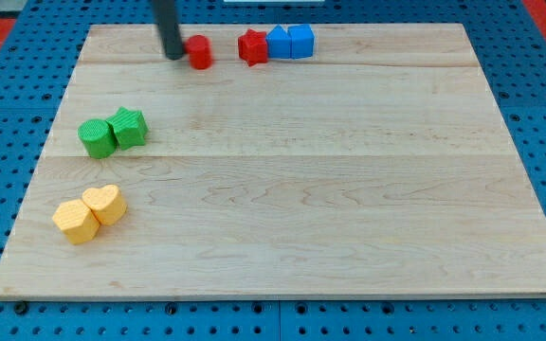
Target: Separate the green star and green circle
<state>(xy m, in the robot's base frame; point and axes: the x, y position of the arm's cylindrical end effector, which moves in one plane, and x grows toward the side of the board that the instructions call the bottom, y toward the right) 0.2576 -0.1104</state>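
The green star (129,127) and the green circle (96,138) sit touching each other at the view's left, the circle left of the star. My tip (174,55) is at the view's top, just left of a red block (199,52) and well above and to the right of the green pair.
A red star (252,46) and a blue block (290,42) lie side by side at the view's top. A yellow heart (106,203) and a yellow block (75,221) touch at the lower left. The wooden board (349,189) lies on a blue pegboard.
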